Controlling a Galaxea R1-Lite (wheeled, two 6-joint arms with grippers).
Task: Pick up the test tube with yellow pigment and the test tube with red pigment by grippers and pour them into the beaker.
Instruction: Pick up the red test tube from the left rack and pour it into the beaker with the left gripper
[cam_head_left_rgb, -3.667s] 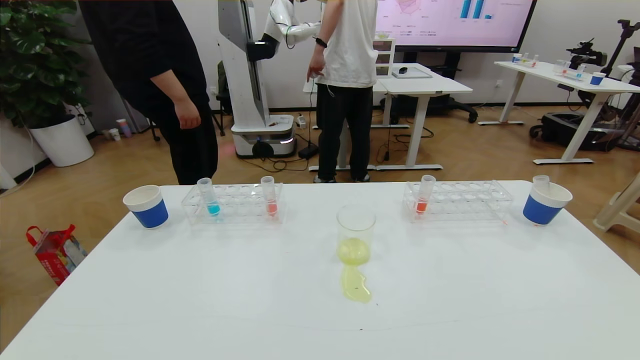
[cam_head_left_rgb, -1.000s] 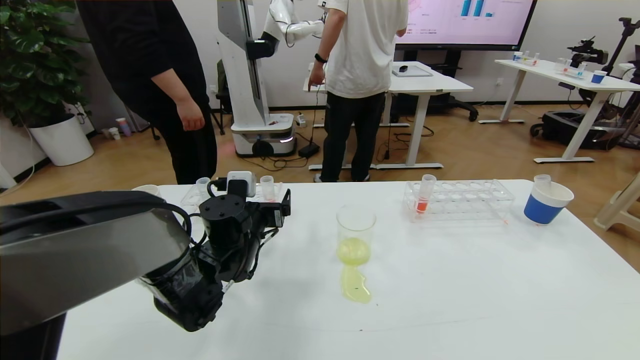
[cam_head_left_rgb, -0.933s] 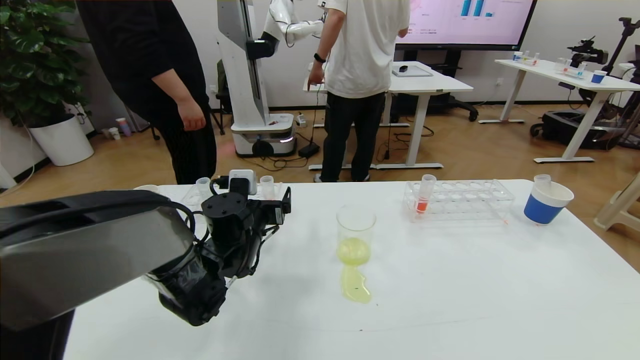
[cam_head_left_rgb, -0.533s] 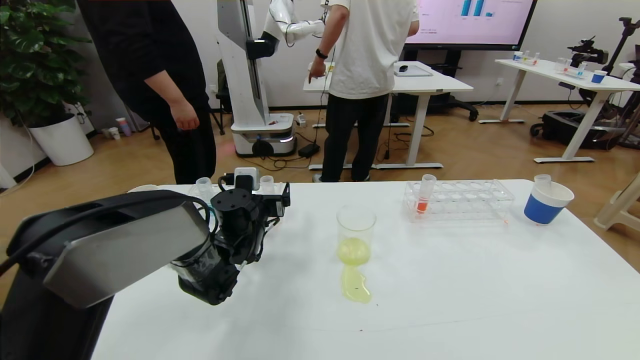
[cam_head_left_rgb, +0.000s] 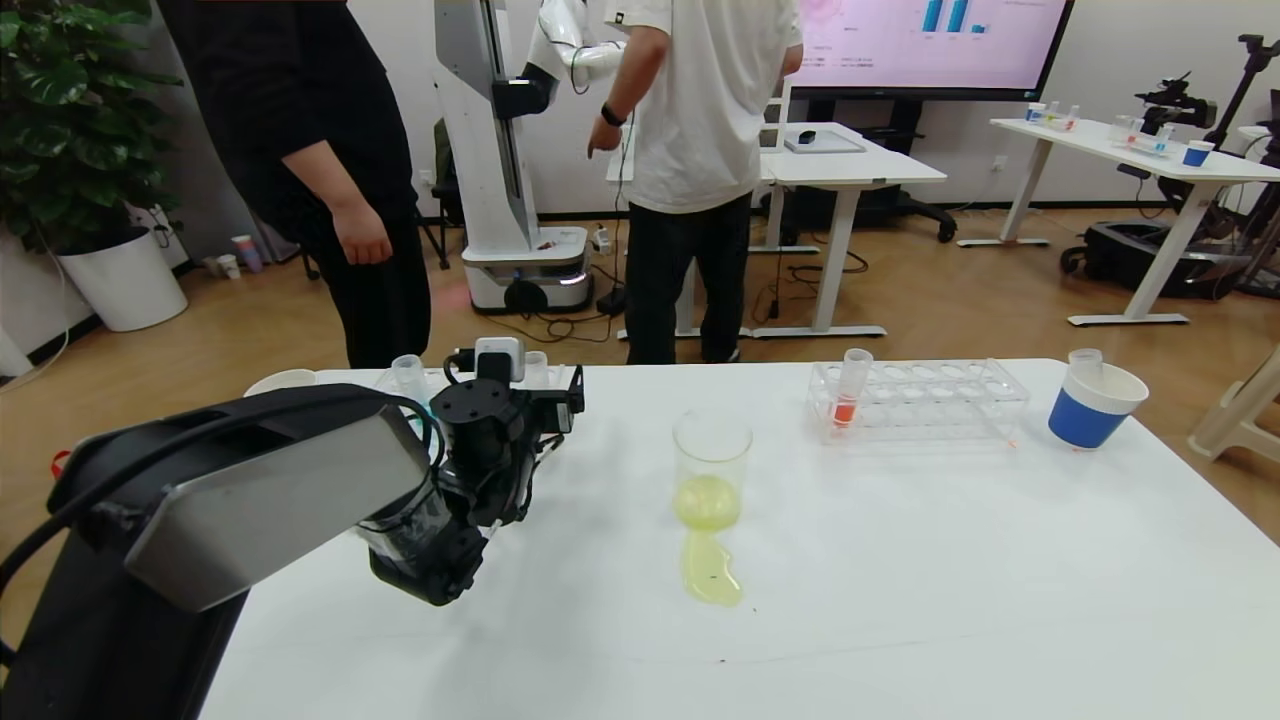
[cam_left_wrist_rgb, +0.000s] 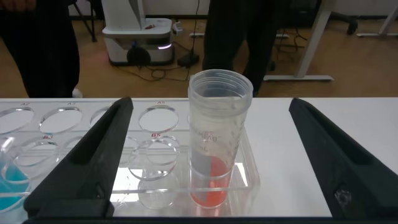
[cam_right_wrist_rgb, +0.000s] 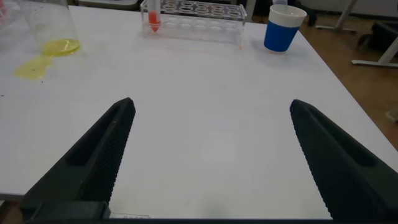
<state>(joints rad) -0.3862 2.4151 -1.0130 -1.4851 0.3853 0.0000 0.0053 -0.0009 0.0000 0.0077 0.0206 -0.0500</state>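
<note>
The test tube with red pigment (cam_left_wrist_rgb: 214, 149) stands upright in the end hole of the left clear rack (cam_left_wrist_rgb: 254, 163); its rim shows in the head view (cam_head_left_rgb: 535, 360). My left gripper (cam_left_wrist_rgb: 211, 102) is open, with one finger on each side of this tube and not touching it. The beaker (cam_head_left_rgb: 711, 470) stands mid-table with yellow liquid in its bottom. No tube with yellow liquid shows. My right gripper (cam_right_wrist_rgb: 211, 104) is open and empty above bare table at the near right, out of the head view.
A yellow puddle (cam_head_left_rgb: 712, 575) lies in front of the beaker. A blue-liquid tube (cam_head_left_rgb: 408, 368) is in the left rack. The right rack (cam_head_left_rgb: 940, 400) holds an orange-red tube (cam_head_left_rgb: 848, 395). A blue paper cup (cam_head_left_rgb: 1090, 410) holds an empty tube. Two people stand beyond the table.
My left arm came into view and has moved forward to the left rack, bringing its fingers around the red tube. The tubes and beaker have not moved.
</note>
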